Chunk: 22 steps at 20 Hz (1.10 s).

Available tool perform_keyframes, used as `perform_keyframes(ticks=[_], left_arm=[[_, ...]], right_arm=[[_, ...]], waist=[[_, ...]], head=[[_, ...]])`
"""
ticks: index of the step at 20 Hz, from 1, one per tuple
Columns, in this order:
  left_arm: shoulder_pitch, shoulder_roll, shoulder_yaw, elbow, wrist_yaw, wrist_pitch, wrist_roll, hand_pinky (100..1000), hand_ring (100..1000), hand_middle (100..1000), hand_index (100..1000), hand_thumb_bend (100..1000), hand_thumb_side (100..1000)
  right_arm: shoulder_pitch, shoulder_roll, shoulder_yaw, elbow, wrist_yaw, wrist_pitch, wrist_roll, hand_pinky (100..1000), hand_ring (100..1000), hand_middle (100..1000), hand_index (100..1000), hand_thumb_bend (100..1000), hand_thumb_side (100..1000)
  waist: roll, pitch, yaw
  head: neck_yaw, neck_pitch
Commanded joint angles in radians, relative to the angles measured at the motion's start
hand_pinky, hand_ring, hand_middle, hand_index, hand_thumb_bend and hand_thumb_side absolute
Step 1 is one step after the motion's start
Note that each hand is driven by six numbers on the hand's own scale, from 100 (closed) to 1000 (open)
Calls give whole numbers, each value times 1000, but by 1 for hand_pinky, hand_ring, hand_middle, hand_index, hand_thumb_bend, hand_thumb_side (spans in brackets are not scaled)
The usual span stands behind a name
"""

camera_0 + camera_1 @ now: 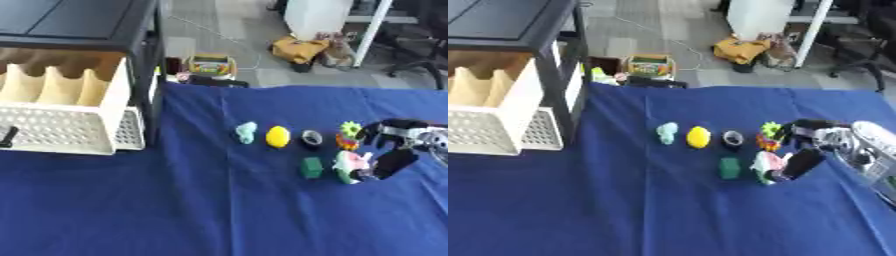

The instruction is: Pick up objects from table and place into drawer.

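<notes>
Six small objects crowd centre-right on the counter (pixel 219 210). Right robot hand (pixel 391 145) reaches for the pink-and-green toy (pixel 350 165) (grip unconfirmed); it risks knocking the neighbouring flower toy (pixel 348 135).

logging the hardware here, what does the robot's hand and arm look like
Only the right hand shows, at the right edge: black fingers and thumb, with a silver, rounded wrist and forearm behind it. No cables or markings can be made out.
</notes>
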Motion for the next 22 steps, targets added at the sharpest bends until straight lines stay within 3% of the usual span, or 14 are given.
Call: perform_keyframes(ticks=[1, 11, 22], left_arm=[[-3, 9, 6, -14, 3, -1, -5, 449, 152, 470, 794, 100, 893], [4, -5, 6, -14, 5, 2, -12, 451, 152, 471, 794, 100, 901], [6, -12, 9, -14, 8, 2, -10, 451, 155, 472, 794, 100, 900]], right_arm=[[-18, -21, -10, 14, 19, -4, 9, 688, 831, 826, 934, 475, 360], [-39, 9, -5, 72, 21, 6, -3, 680, 826, 818, 932, 463, 396], [-43, 20, 4, 115, 44, 4, 17, 679, 829, 815, 924, 448, 352]], waist=[[3, -16, 1], [4, -6, 12], [3, -4, 14]], head=[[-3, -13], [-9, -18], [-11, -14]])
